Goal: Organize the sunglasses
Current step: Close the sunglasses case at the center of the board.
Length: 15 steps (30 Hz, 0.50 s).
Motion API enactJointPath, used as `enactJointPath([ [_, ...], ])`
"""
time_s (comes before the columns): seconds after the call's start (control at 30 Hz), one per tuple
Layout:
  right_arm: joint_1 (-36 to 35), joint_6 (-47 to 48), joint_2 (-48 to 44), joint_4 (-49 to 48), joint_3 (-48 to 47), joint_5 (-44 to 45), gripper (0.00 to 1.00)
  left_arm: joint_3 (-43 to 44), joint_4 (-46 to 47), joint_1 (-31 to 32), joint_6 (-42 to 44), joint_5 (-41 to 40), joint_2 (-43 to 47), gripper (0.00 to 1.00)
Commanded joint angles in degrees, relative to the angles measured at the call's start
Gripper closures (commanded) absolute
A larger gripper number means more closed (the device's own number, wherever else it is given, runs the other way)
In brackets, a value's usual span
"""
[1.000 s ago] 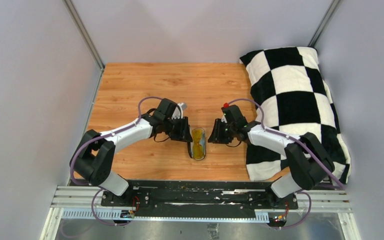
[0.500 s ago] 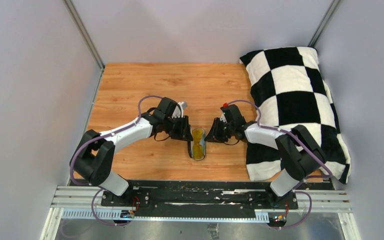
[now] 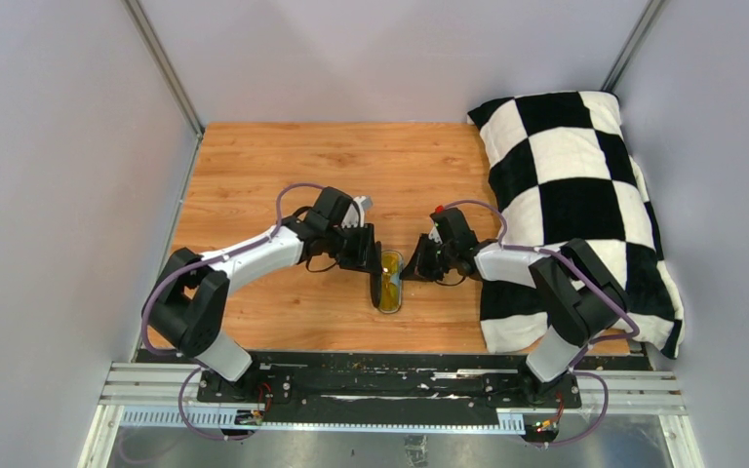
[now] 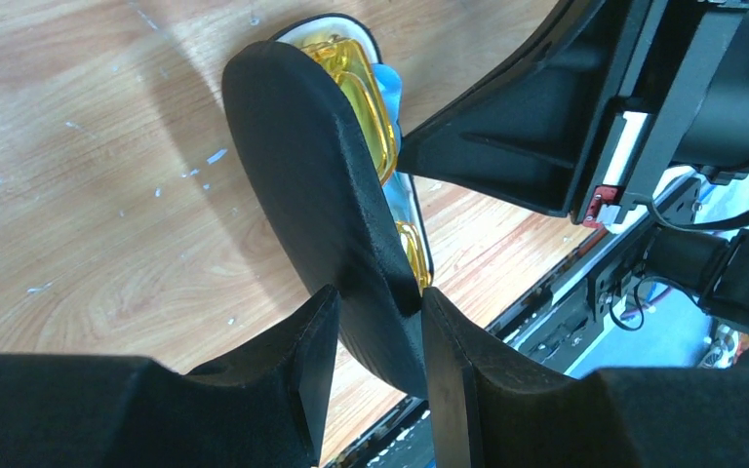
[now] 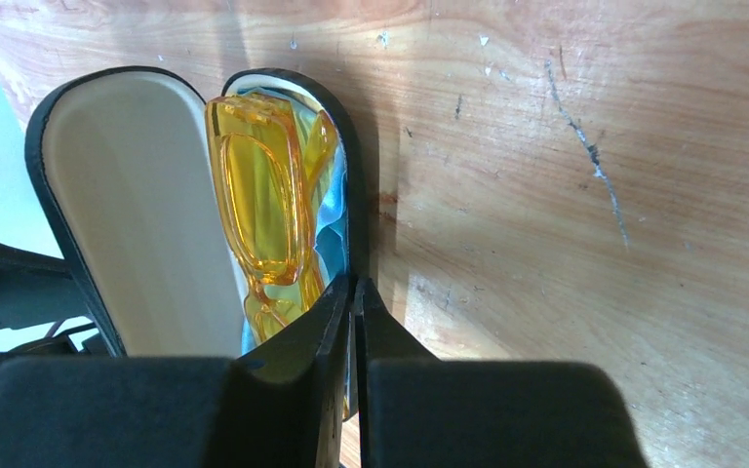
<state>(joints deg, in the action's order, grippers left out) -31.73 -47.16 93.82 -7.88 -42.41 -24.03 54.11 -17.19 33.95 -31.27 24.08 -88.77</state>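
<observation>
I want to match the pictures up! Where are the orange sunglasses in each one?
Top external: the sunglasses sit low in the middle, inside the open black case.
Left wrist: near the top middle, peeking out from behind the case's dark lid.
Right wrist: left of centre, lying in the case's base.
Shared landmark: the black case, seen in all three views.

One pair of sunglasses (image 5: 263, 210), one black case (image 4: 312, 185), one blue cloth (image 4: 387, 86), one checkered pillow (image 3: 575, 185), two arms (image 3: 254, 255) (image 3: 512, 261)
</observation>
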Motion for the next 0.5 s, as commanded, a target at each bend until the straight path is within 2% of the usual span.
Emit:
enactJointPath([
  [0.0,0.9,-0.7,1.1,-0.6,1.1,-1.0,0.94,1.5,0.4,1.3,0.0,0.6,-1.6,0.6],
  [0.47,0.5,-1.2,1.4,-0.7,1.2,-0.9,0.98,2.7,3.1,4.1,-1.3,1.3,-5.7,0.62],
])
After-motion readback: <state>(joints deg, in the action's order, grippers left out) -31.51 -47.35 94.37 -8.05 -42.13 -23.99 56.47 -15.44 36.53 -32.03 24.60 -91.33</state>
